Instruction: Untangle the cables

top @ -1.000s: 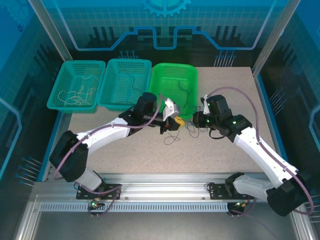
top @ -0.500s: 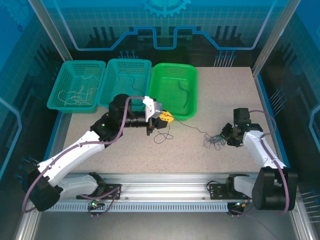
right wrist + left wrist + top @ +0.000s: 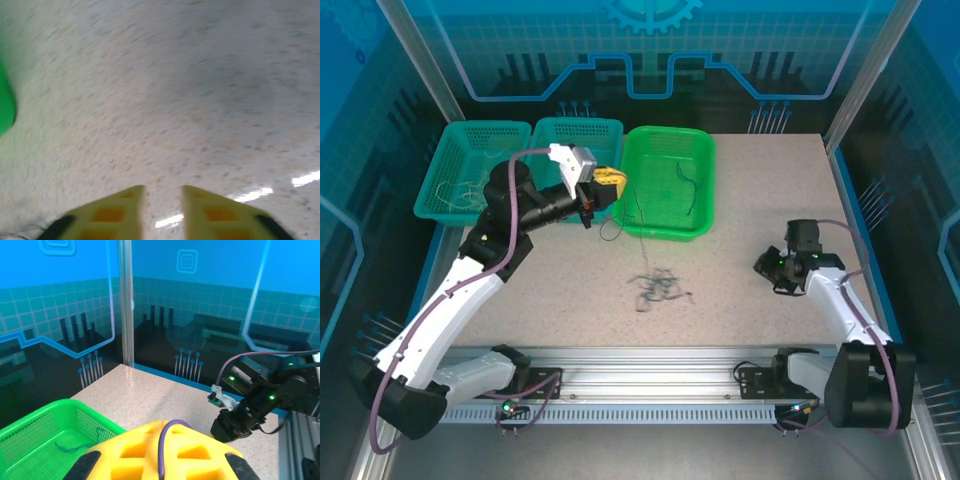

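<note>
Right tool (image 3: 162, 192) hangs part-open and empty over the bench (image 3: 770, 190). Mid-bench, a tangle of cables (image 3: 655, 288) awaits separating, so sorting looks partly done. Left tool (image 3: 608, 185), clamped on one dark cable (image 3: 616, 222), hovers at the baskets. The green basket (image 3: 665, 132) and middle teal basket (image 3: 578, 122) hold dark strands, and the left teal basket (image 3: 485, 126) holds pale ones.

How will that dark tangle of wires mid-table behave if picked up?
Probably floppy: a similar wire hangs limp from the left hand. Likely very light, its strands being hair-thin. The tangle may lift as one clump, since its loops cross.
</note>
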### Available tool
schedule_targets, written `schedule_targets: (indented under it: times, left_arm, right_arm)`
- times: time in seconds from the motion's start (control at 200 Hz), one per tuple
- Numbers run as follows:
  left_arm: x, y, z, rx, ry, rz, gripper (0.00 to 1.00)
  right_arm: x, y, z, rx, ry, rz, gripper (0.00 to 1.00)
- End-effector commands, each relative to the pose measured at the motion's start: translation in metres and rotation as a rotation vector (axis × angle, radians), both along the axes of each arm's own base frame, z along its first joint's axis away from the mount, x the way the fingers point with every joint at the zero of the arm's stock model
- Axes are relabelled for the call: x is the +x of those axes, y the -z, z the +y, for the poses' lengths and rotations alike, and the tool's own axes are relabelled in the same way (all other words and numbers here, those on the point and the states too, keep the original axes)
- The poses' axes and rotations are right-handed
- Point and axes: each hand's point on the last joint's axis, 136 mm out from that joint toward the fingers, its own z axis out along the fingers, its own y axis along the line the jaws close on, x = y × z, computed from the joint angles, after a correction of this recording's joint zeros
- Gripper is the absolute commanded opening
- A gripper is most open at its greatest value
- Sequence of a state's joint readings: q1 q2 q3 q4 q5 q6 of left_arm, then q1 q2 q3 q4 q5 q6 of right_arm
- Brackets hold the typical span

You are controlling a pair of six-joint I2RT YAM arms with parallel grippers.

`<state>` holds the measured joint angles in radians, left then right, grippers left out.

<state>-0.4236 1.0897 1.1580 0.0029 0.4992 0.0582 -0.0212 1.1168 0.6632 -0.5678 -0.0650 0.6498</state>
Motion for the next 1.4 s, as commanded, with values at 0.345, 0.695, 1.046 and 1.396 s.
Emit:
schedule_targets:
  times: [0.345,0.695,1.046,1.396]
  left_arm:
    - [0.007,0.021,0.012,0.057,-0.090,0.078,0.00]
    - [-0.024,-0.019,0.021,0.001,-0.059,0.000,0.00]
    - [-0.051,-0.073,0.055,-0.084,-0.188,-0.152,0.00]
    - [-0.019,-0.153,0.174,-0.029,-0.877,-0.341,0.00]
  right_arm:
    - [-0.011,-0.051,0.246,-0.056,-0.894,-0.441,0.71]
    - [0.034,-0.036,0.377,-0.024,-1.047,-0.679,0.80]
    - [0.045,0.020,0.405,-0.034,-1.087,-0.617,0.71]
    - [0.060,0.033,0.354,-0.058,-0.853,-0.480,0.16]
